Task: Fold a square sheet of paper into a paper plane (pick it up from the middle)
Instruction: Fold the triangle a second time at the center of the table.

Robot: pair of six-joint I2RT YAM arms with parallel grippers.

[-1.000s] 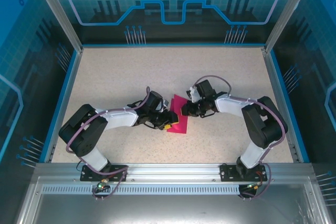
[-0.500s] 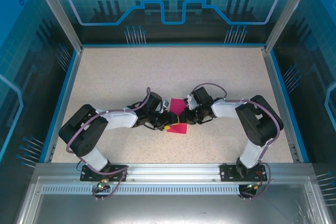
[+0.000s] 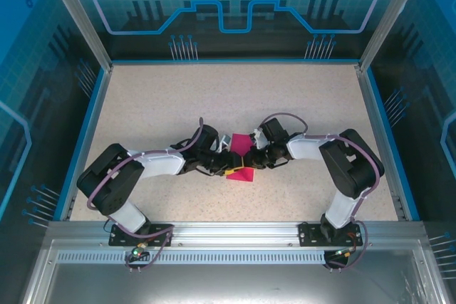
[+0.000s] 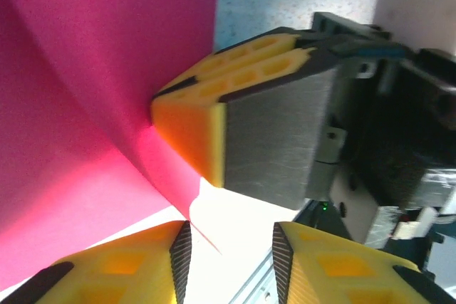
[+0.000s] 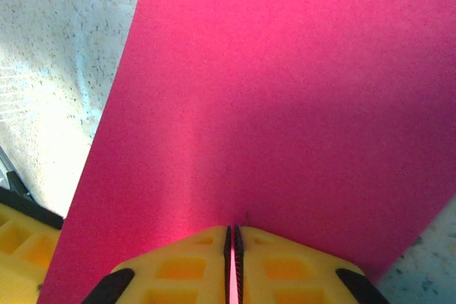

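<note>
The square sheet of paper (image 3: 241,145), magenta-pink, is bent up in the middle of the table between the two grippers, and its lower part (image 3: 241,174) rests on the surface. My right gripper (image 5: 233,236) is nearly shut and presses on the sheet's face, with the paper (image 5: 285,90) fanning out ahead of it. My left gripper (image 4: 229,261) faces it from the left with its jaws open. A thin corner of the sheet (image 4: 92,69) reaches just into the gap beside the left finger. The right gripper's yellow fingers (image 4: 189,133) press on the paper right in front of the left gripper.
The speckled beige table (image 3: 214,97) is bounded by a blue rim and transparent walls. The two arms meet at the centre, wrists almost touching. A metal rail (image 3: 235,236) runs along the near edge by the arm bases.
The right gripper has moved down towards the table, pressing on the paper. The sheet's raised flap has been pressed down flatter between the two grippers.
</note>
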